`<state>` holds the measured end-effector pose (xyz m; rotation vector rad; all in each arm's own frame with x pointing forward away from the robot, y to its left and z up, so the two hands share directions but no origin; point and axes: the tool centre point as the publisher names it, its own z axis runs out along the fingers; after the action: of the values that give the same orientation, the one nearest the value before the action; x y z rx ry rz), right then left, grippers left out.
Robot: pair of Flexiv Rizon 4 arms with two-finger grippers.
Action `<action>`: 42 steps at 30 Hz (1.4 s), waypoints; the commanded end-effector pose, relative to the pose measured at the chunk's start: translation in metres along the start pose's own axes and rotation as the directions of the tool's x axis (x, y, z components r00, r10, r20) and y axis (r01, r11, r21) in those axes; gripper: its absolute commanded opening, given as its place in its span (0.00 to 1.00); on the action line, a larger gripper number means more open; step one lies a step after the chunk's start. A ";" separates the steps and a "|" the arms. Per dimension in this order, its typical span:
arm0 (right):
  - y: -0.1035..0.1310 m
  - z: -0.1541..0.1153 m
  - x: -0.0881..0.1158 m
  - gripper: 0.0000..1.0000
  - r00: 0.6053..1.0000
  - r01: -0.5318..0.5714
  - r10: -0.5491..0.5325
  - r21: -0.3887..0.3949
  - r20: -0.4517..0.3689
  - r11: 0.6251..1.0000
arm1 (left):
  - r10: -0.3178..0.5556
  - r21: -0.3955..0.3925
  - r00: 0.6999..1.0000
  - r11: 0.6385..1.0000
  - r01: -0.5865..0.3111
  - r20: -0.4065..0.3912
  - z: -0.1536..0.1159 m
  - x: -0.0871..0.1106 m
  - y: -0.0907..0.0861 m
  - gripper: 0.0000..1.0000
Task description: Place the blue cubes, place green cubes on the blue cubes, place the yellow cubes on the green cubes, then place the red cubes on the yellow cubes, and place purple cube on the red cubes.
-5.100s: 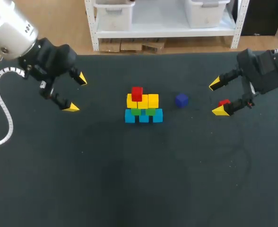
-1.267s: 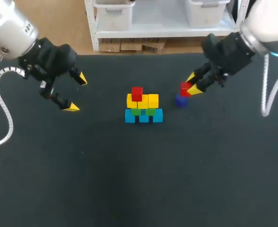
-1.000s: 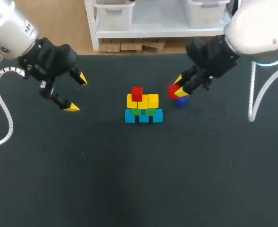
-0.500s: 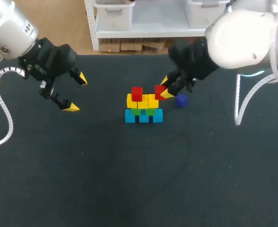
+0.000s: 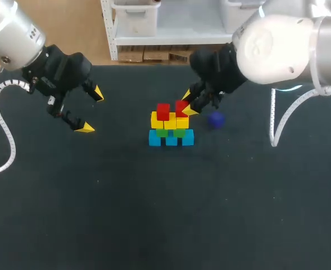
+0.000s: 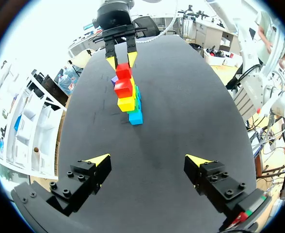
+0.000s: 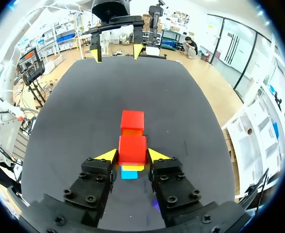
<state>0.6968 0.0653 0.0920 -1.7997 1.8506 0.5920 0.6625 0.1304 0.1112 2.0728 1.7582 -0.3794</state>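
A plain, flat-faced red cube is pinched between the yellow tips of the right gripper, over the stack's yellow cubes and beside a second red cube. A purple cube lies nearby on the dark matte table. The left gripper hangs well apart, fingers spread.

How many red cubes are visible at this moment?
2. One small red cube rests on the yellow cubes; the other red cube is held in the right tool beside it. None appears hidden.
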 end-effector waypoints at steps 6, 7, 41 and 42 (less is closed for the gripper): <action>-0.004 0.009 -0.005 0.00 1.000 0.001 -0.001 -0.013 -0.004 1.000 | 0.003 -0.001 1.000 1.000 -0.003 0.003 0.000 0.001 0.000 1.00; -0.004 0.009 -0.006 0.00 1.000 0.002 -0.002 -0.014 -0.005 1.000 | 0.003 -0.001 1.000 1.000 -0.003 0.003 0.000 0.001 0.000 1.00; -0.006 0.016 -0.006 0.27 1.000 -0.001 0.000 -0.024 -0.015 1.000 | 0.003 -0.001 1.000 1.000 -0.003 0.003 0.000 0.001 0.000 1.00; -0.006 0.016 -0.006 0.30 1.000 -0.001 0.001 -0.024 -0.016 1.000 | 0.003 -0.001 1.000 1.000 -0.003 0.003 0.000 0.001 0.000 1.00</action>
<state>0.7024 0.0784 0.0831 -1.8225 1.8599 0.6040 0.6626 0.1304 0.1112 2.0728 1.7582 -0.3794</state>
